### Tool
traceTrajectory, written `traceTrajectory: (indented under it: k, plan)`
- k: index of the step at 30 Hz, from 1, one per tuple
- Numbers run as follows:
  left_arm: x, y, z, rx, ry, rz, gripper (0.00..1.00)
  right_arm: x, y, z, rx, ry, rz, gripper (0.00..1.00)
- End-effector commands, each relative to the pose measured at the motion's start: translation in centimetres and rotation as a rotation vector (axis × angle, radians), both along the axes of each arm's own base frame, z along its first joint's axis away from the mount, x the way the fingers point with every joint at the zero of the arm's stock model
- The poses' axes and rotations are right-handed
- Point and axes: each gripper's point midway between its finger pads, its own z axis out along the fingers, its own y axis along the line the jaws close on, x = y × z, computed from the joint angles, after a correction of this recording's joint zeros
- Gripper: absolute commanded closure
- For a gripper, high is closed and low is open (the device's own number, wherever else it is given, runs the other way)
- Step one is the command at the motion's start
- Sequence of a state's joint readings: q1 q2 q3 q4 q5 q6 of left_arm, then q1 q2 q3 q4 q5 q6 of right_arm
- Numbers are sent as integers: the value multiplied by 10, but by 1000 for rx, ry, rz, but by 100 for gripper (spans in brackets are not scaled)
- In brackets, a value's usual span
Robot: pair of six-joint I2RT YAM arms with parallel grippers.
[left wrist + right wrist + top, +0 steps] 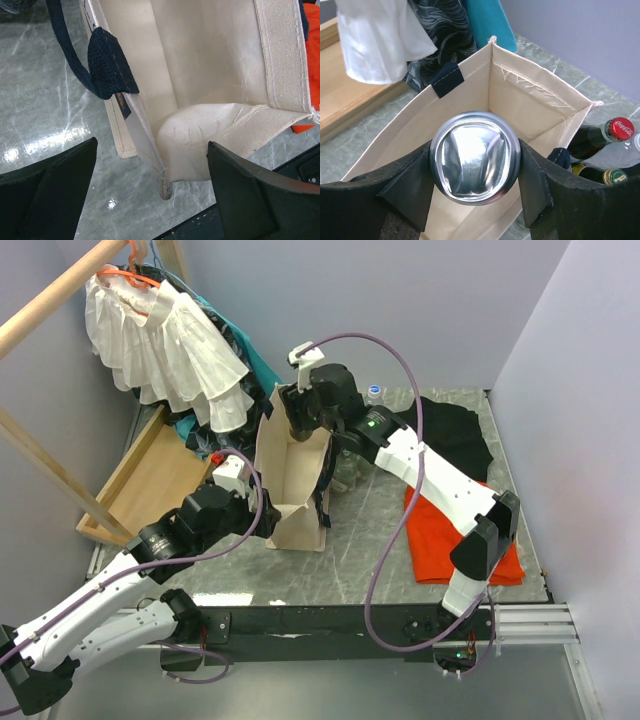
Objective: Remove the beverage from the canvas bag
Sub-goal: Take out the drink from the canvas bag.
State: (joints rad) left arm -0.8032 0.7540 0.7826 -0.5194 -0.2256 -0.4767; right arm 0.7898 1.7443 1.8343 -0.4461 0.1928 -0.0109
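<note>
Cream canvas bag (295, 490) stands upright mid-table, mouth open. At its 8 o'clock sits the left gripper (152, 145), jaws spread wide, the bag's near corner between them. Further back, toward 12 o'clock, the right gripper (475, 150) is pinching the beverage can (475, 167) by its sides, silver end up, right over the bag's mouth. Bottles (612, 135) crowd the bag's 3 o'clock side
</note>
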Motion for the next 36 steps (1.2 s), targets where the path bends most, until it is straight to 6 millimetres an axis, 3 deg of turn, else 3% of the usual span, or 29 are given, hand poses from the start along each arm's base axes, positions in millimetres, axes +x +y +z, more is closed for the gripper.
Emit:
traceTrajectory:
  k: [1,18,28,36]
  plan:
    - [-5,0,3,5,1,-19,4,-20,-11,107,178,-195,22,100]
    - [-6,0,4,3,-1,-22,4,-46,-33,148,234,-234,25,100]
    - [-5,3,8,-5,-10,-5,4,-61,-66,170,263,-290,-42,100]
    - [-7,1,8,-7,-7,-16,4,-69,-91,172,260,-311,-103,100]
